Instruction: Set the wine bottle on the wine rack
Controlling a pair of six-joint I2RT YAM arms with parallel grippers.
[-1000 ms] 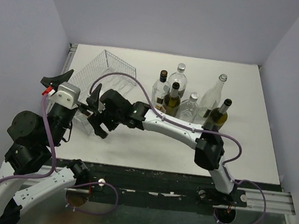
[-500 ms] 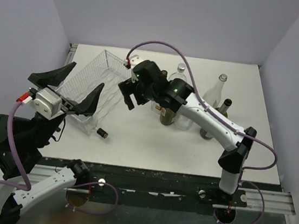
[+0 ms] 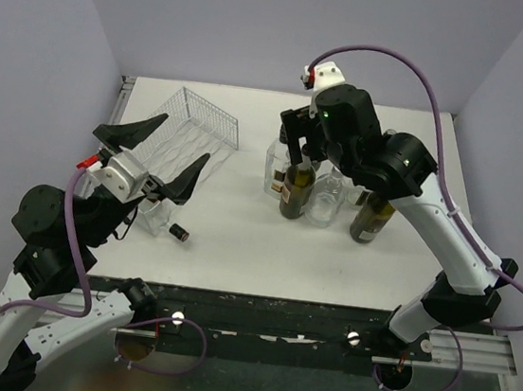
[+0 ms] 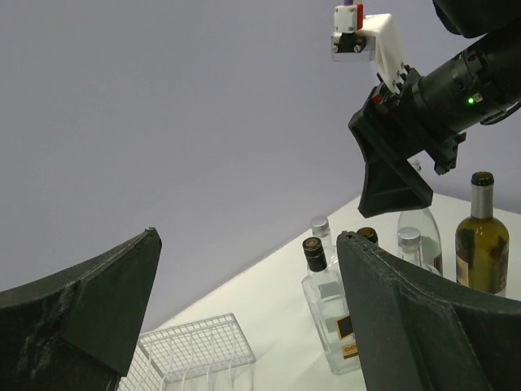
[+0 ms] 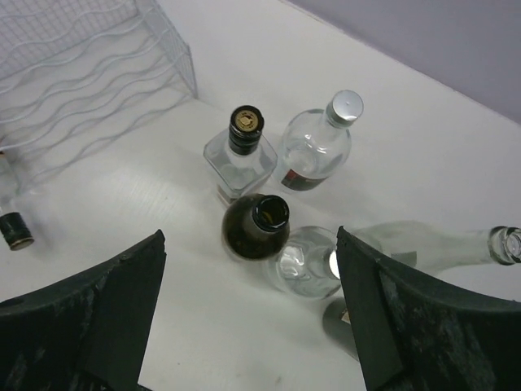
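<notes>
Right gripper [image 3: 298, 148] has swung from the wine rack [image 3: 194, 121] to hover wide, empty, over the dark wine bottle [image 5: 254, 224], likely for a neck grasp; left gripper [image 3: 185, 139] gapes idle.

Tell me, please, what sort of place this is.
Most likely a robotics lab test cell: the left arm and right arm are mounted on a metal rail, plain walls box in the white table, and bottles stand staged beside a wire rack.
</notes>
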